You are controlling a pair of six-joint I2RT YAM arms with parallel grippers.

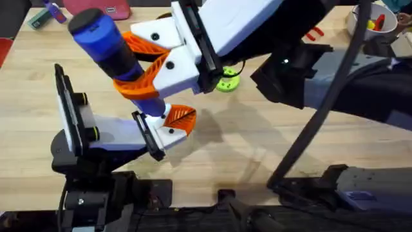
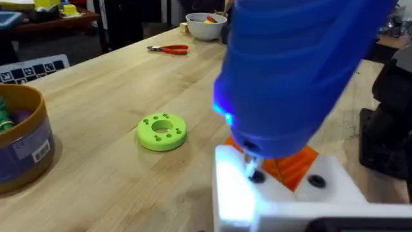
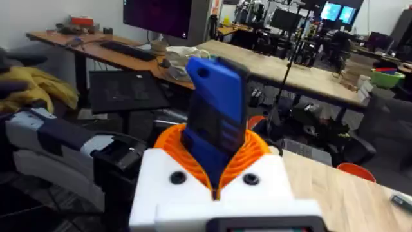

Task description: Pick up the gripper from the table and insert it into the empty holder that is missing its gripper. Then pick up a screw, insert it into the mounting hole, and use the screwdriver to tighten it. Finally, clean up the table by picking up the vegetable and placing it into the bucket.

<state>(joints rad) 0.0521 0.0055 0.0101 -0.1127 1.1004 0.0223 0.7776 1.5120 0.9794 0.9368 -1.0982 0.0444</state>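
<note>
My right gripper [image 1: 127, 63] reaches across the table and is shut on the blue screwdriver [image 1: 103, 38], holding it tilted with the tip down. The screwdriver [image 2: 290, 71] glows blue near its nose. Its thin tip rests in a dark mounting hole of the white holder [image 2: 283, 200]. The holder [image 1: 168, 134] is part of my left gripper [image 1: 161, 129], which is shut and holds nothing. The small orange gripper wedge [image 1: 180, 117] sits in the holder, and the wedge [image 2: 299, 164] shows just behind the tip. The tan bucket [image 2: 19, 142] with a blue band stands nearby. The vegetable is out of view.
A green ring [image 1: 226, 82] lies on the wooden table just beyond the holder. Red-handled pliers [image 2: 168, 48] and a white bowl [image 2: 206, 26] of colourful bits sit at the far right. The right arm [image 1: 322, 71] spans the right half of the table.
</note>
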